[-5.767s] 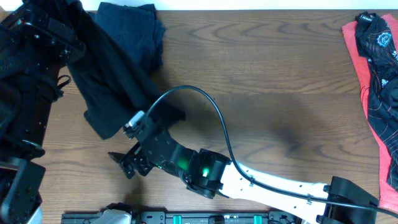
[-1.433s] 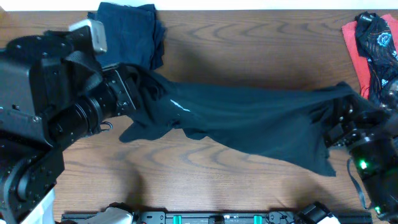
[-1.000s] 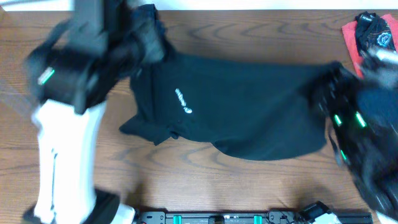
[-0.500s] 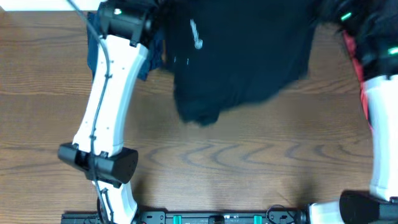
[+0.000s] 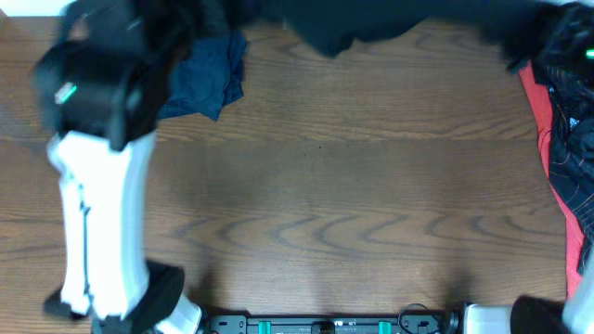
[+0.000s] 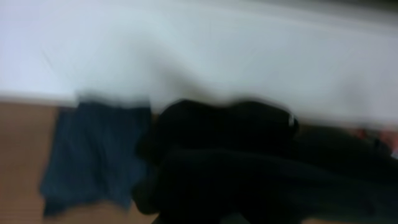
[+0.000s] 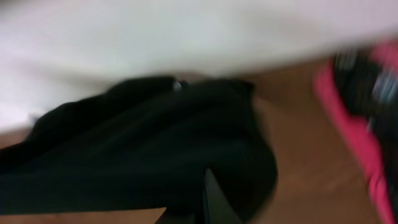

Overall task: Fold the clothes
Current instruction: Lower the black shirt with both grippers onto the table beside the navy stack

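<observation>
1. A soft black T-shirt hangs stretched along the top edge of the frame, above the far side of the wooden table. It spans two blurred arms: the white-shelled left arm at the left side and the dark right arm in the upper right corner.
2. The left hand and the right hand are both clenched, each apparently grasping one end of the black T-shirt. Cloth and blur hide the fingers themselves.
3. A thin pinch could slip at this pace, dropping the shirt in a heap by the white wall.
4. The loose hem could drag the folded dark navy garment in the upper left. It could also snag the coral-red and black garment at the right edge.
5. An uneven pull would lay the shirt down skewed and creased, spoiling the fold.
</observation>
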You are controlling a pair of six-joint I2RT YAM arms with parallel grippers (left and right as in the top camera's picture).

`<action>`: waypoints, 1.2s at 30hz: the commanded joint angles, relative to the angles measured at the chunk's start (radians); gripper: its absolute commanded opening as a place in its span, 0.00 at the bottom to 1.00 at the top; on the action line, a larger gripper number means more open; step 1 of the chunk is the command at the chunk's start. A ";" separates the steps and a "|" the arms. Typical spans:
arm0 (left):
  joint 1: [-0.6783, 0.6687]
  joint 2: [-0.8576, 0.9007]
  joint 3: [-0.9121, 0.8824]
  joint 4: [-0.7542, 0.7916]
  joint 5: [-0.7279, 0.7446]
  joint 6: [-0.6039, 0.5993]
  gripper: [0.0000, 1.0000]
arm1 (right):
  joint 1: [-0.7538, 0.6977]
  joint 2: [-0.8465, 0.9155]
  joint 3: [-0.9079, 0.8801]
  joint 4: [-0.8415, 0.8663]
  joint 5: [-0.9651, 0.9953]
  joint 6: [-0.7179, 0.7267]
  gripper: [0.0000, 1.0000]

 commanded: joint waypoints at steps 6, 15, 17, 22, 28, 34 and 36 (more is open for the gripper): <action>0.010 0.329 -0.230 -0.204 0.152 0.005 0.06 | 0.006 0.041 -0.446 0.086 -0.016 -0.016 0.01; 0.011 0.352 -0.274 -0.405 0.144 -0.027 0.06 | 0.009 0.041 -0.596 0.063 -0.165 -0.017 0.01; 0.011 0.331 -0.274 -0.473 0.136 -0.045 0.06 | 0.008 0.041 -0.597 0.020 -0.166 -0.019 0.01; 0.009 0.273 -0.288 -0.521 0.146 -0.068 0.06 | 0.008 0.039 -0.597 -0.034 -0.151 -0.035 0.01; -0.013 0.202 -0.341 -0.521 0.167 -0.077 0.06 | 0.005 0.038 -0.597 -0.063 -0.071 -0.016 0.01; -0.021 0.055 -0.562 -0.521 0.164 -0.077 0.06 | -0.009 0.037 -0.597 -0.108 -0.008 -0.016 0.01; -0.021 0.003 -0.645 -0.515 0.165 -0.077 0.06 | -0.016 0.032 -0.597 -0.116 -0.009 -0.016 0.01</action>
